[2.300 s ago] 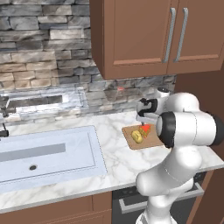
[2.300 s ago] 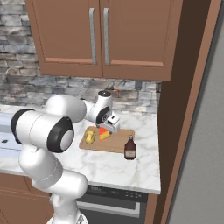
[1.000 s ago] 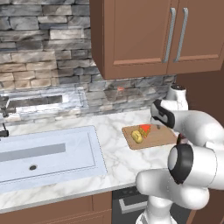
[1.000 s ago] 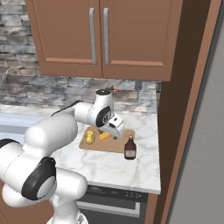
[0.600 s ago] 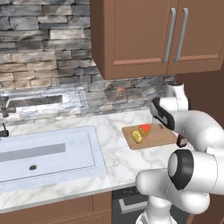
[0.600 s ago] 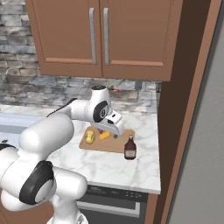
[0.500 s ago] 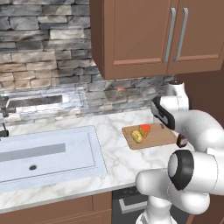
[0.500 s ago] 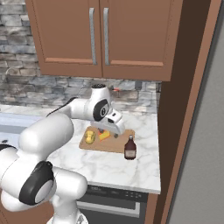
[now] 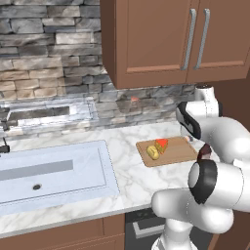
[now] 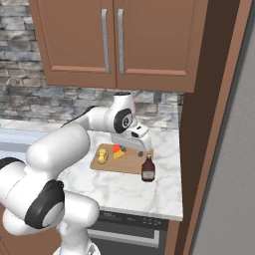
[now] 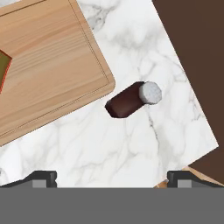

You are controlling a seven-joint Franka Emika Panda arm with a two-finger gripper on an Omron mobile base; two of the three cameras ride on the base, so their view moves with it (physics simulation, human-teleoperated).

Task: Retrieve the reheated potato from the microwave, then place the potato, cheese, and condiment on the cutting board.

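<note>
End effector (image 10: pixel 142 143) hovers just past the cutting board's (image 10: pixel 128 163) right end, fingers spread wide, pinching nothing. Potato (image 10: pixel 102 156) and cheese (image 10: pixel 118 151) sit side by side on the board's left half, cheese at the potato's 2 o'clock. Condiment (image 10: pixel 148 169) stands upright on the marble desk (image 10: pixel 124 191), just off the board's front-right corner, at about 4 o'clock from the board in the hand view (image 11: pixel 132 99).

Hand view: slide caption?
Open gripper above the condiment on marble counter, just off the cutting board.
</note>
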